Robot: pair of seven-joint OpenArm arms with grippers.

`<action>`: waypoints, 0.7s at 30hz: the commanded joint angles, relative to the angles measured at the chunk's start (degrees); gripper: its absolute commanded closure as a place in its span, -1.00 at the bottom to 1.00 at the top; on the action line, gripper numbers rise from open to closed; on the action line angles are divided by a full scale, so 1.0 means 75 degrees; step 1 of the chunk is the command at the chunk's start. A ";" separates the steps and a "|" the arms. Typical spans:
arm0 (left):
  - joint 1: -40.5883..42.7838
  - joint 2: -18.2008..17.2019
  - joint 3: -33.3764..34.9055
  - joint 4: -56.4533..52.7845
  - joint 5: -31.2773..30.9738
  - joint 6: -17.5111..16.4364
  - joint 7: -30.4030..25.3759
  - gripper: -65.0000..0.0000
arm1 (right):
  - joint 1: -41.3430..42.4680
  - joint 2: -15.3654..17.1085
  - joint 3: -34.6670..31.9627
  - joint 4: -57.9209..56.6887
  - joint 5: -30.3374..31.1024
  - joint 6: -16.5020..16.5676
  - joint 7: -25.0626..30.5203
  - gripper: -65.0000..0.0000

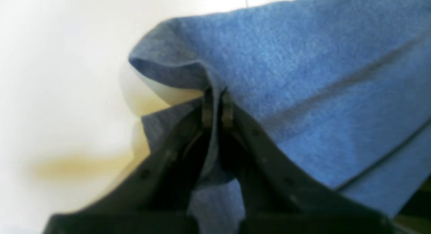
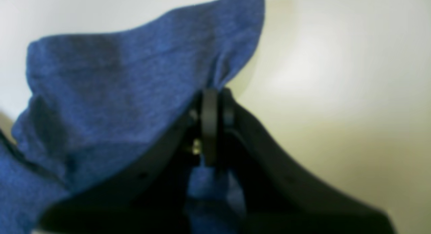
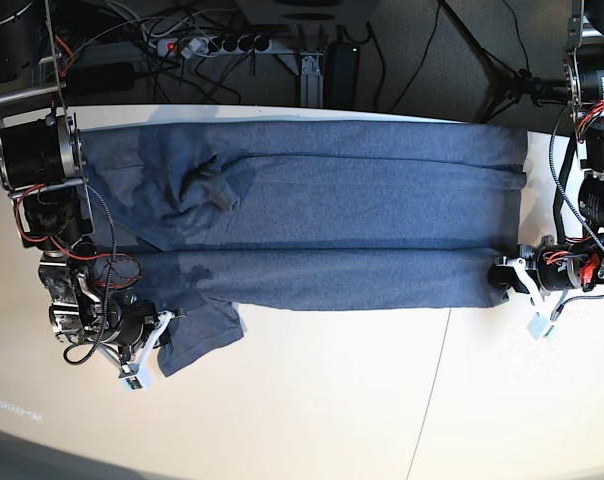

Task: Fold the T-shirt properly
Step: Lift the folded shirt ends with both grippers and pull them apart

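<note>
Near half of table [image 3: 312,400] bare white, open for passage between both arms. T-shirt [image 3: 312,215] spans far half nearly edge to edge, lying flat (low bunched wrinkle near its left end, sleeve flap jutting toward bare area). Left arm [image 3: 582,200] crowds view's right edge, right arm [image 3: 52,230] crowds view's left edge. Beyond far edge: power strip [image 3: 217,44], cables, stand legs block approach.
</note>
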 commanded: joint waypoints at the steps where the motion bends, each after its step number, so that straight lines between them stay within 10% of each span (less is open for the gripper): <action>1: -0.0204 -0.0149 -0.0017 0.0242 -0.0020 -0.0232 -0.0189 1.00 | 0.0216 0.0160 0.0017 0.0242 0.0023 0.0886 -0.0006 1.00; 21: 0.2273 -0.0152 0.0017 0.4065 0.3346 -0.0232 -0.2177 1.00 | -0.1926 0.1848 0.0015 0.4616 0.0172 0.0883 -0.0064 1.00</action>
